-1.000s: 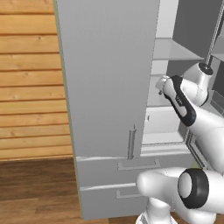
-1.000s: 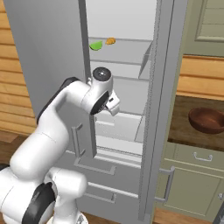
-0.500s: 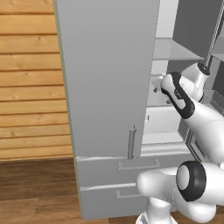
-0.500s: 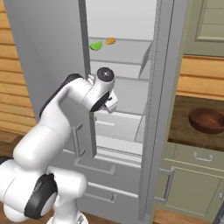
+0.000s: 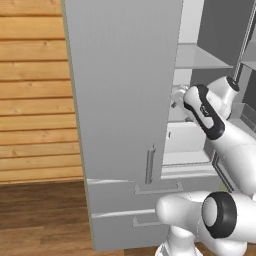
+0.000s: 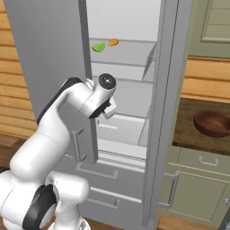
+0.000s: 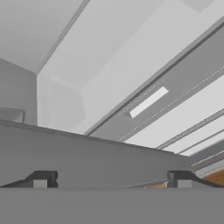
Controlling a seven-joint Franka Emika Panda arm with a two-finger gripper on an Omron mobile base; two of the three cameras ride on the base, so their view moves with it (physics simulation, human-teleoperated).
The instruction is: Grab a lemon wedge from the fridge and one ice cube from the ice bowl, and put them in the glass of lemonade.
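**Reach into the fridge: risks of a low approach and a wrong pick**

The fridge (image 6: 54, 54) stands with its right door swung wide, and the gripper (image 6: 109, 109) sits at the mouth of the compartment with nothing between its jaws, which stand spread wide; in the hand view the two dark fingertips (image 7: 41, 179) are far apart against bare grey shelving.

The green wedge (image 6: 98, 46) lies on an upper shelf (image 6: 130, 56), near its left front edge, just beside an orange piece (image 6: 113, 42); the gripper is well below that shelf, level with the middle compartment, so the likeliest trouble is a climb that clips the shelf's front lip or the open door's inner edge, since the wrist is close to both.

A second risk is closing on the orange piece instead, or nudging either one back out of reach.

The ice bowl (image 6: 213, 123) rests on the counter (image 6: 188, 134) to the right of the fridge; I cannot make out an ice cube inside it.
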